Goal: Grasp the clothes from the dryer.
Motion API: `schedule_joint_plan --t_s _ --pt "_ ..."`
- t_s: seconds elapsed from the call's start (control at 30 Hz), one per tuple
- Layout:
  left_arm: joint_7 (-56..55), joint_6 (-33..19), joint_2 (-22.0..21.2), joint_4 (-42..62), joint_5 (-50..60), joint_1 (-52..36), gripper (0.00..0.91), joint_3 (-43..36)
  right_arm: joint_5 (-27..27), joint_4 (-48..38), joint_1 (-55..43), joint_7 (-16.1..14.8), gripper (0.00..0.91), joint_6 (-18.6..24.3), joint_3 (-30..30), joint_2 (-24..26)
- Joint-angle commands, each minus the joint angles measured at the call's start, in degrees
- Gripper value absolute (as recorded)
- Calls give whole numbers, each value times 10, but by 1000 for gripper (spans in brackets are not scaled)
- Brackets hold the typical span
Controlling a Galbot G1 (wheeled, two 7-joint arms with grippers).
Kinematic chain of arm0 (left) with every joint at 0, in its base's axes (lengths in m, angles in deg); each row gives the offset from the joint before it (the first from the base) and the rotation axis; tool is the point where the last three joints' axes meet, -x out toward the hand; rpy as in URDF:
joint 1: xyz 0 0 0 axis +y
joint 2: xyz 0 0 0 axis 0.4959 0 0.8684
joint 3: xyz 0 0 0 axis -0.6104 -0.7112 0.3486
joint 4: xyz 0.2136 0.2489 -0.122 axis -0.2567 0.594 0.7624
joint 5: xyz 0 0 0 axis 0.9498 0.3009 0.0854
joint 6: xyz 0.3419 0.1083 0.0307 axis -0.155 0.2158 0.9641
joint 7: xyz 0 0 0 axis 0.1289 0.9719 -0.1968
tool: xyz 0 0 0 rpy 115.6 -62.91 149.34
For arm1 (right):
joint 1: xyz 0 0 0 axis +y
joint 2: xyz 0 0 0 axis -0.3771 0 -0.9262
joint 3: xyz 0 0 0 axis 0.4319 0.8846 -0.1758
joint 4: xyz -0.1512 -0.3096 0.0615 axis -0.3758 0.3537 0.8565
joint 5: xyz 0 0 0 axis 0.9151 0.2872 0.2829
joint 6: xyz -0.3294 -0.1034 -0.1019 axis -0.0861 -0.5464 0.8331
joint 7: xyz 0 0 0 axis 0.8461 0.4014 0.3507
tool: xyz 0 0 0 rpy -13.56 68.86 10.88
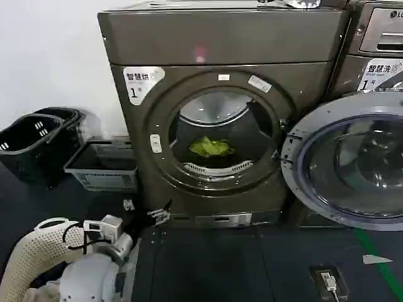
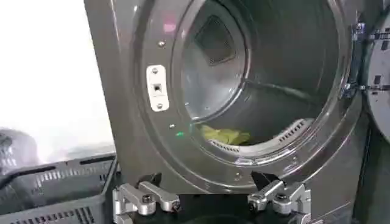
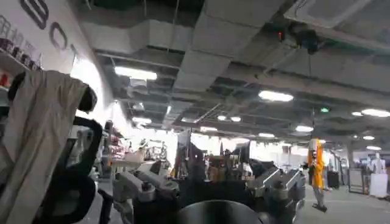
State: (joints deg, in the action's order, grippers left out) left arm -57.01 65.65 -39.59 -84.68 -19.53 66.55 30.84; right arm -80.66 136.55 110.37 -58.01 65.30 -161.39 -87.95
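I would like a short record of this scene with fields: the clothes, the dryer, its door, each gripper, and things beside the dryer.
clothes: yellow-green wad lying on the drum floor, near the front lip
dryer: bronze-grey machine with a "1" sticker
door: swung open to the robot's right
left gripper: open, low in front of the porthole, outside the drum, holding nothing
right gripper: open, pointed away toward the room and ceiling
beside the dryer: grey crate and black baskets on the robot's left
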Motion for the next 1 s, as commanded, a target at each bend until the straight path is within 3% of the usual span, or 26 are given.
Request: schedule_joint_plan --t_s 0.03,1.0 --pt "0 28 -1 0 3 1 907 -1 -17 -21 1 17 907 53 10 1" --pt "-5 28 -7 -10 7 16 907 -1 -32 -24 -7 20 907 35 16 -1"
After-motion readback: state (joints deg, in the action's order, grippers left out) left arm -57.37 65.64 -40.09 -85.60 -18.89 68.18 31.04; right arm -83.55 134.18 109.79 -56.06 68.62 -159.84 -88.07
